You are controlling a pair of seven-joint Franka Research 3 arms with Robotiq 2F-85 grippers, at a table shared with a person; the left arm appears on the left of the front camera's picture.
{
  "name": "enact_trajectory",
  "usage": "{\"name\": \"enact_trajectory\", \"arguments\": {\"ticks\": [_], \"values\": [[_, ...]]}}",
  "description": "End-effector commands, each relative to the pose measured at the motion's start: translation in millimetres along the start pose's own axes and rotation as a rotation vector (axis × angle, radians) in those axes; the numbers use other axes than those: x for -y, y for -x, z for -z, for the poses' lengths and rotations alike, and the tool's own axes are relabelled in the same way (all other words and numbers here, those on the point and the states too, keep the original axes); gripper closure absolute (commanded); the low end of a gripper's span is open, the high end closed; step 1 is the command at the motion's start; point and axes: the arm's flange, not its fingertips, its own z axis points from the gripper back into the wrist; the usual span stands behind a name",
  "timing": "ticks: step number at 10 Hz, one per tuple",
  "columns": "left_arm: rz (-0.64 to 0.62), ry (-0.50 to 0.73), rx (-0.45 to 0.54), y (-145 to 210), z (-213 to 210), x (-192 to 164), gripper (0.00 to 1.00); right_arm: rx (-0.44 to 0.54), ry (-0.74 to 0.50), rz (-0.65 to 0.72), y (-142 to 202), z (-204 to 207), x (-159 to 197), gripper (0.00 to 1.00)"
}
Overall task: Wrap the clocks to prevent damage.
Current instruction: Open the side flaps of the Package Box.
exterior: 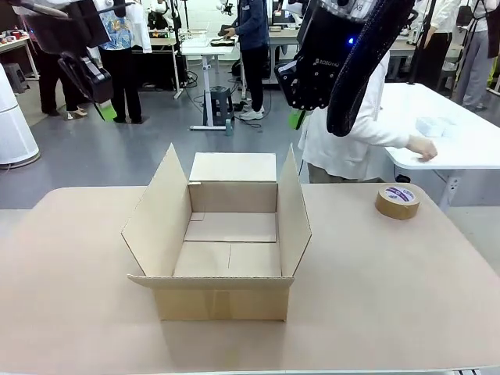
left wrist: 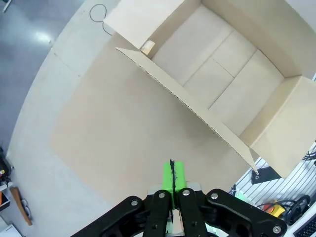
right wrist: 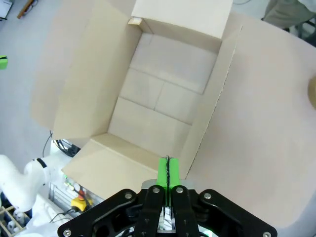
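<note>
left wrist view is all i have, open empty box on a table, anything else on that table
Observer: A roll of brown tape lies flat on the table, off to the right of the box and apart from it.
Operator: where's the person
Observer: The person is at the far side behind the box, one hand reaching onto a white table farther right.
Operator: and the right arm
Observer: The right gripper is held high above the table, jaws shut on nothing.

Bright, even overhead light; faint shadow under box (exterior: pixel 223 301); wrist views bowed at edges.
</note>
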Motion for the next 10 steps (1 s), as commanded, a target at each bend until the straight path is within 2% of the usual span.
{"name": "enact_trajectory", "arguments": {"ticks": [1,3,4,7,10], "values": [[0.002,0.002,-0.009,-1,4,1,1.00,0.061,0.057,0.099,3,21,-6,0.99],[-0.286,0.031,-0.027,-16,27,7,1.00,0.104,0.199,0.324,-1,51,-7,0.99],[-0.392,0.018,-0.049,-20,37,9,1.00,0.071,0.187,0.375,-5,67,-3,0.99],[-0.520,0.032,-0.086,-30,80,19,1.00,-0.005,0.182,0.434,-8,103,1,0.99],[-0.539,0.045,-0.108,-49,118,26,1.00,-0.057,0.186,0.455,-12,124,8,0.99]]}}
